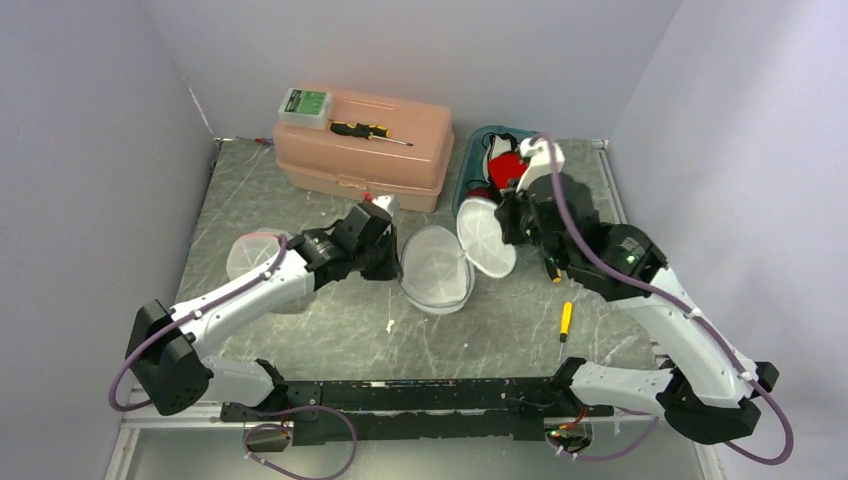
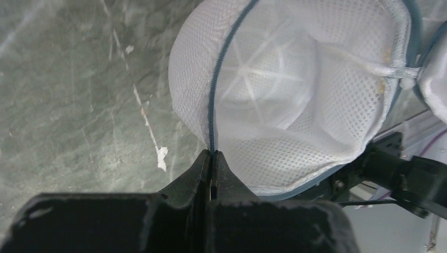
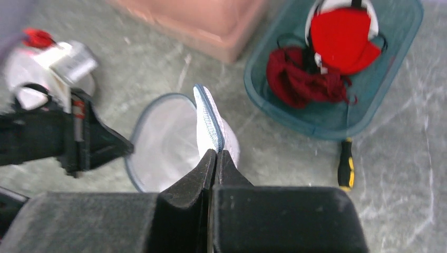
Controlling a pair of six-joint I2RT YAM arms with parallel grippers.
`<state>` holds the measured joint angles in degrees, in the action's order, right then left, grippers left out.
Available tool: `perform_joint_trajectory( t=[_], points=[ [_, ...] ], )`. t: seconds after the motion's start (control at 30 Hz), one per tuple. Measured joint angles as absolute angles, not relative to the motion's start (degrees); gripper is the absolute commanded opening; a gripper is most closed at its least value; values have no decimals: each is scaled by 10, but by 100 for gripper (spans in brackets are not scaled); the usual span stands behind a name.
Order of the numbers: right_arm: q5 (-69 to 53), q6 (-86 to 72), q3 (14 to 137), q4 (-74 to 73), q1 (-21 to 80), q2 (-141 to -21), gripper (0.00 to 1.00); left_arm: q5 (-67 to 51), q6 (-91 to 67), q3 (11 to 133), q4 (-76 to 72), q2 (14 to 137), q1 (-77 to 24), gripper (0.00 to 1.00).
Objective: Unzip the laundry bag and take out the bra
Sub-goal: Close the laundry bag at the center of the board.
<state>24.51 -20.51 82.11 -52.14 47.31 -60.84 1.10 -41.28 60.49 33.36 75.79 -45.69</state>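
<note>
left gripper [image 1: 392, 262] pinches laundry bag [image 1: 437, 270] rim at 9 o'clock | right gripper [image 1: 505, 225] pinches its flap at 2 o'clock | advice: spread evenly, slowly

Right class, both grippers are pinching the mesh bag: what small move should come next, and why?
Probably the left gripper pulls its half of the bag away from the right gripper. Both pinch opposite rims, the bag stands wide open, but its inside is not fully in view.

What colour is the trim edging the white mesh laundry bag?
Blue-grey trim, clearest in left wrist view.
</note>
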Motion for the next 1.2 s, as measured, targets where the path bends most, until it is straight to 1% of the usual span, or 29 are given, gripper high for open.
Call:
perform_joint_trajectory(
  t=[0.1,0.2,0.33,0.5,0.6,0.73,0.83,0.93,0.97,1.03,1.2],
  points=[
    [244,-192,900,-521,473,-618,0,11,-405,657,346,755,-457,3],
    [244,-183,918,-505,473,-602,0,11,-400,678,333,738,-457,3],
    [255,-180,858,-485,473,-578,0,10,-402,628,298,718,-457,3],
    [265,-192,772,-489,474,-593,0,-1,-400,592,308,770,-457,3],
    [263,-200,771,-495,474,-604,0,4,-383,614,333,772,-457,3],
    [255,-217,788,-479,474,-579,0,22,-347,684,339,766,-457,3],
    [254,-236,785,-459,474,-558,0,33,-326,702,326,755,-457,3],
    [254,-259,751,-433,474,-542,0,38,-319,694,324,762,-457,12],
    [253,-267,737,-430,474,-539,0,40,-318,689,324,766,-457,14],
    [251,-280,717,-429,474,-541,0,45,-314,674,325,775,-457,15],
    [249,-305,707,-432,474,-549,0,43,-308,658,324,778,-456,14]
  ],
)
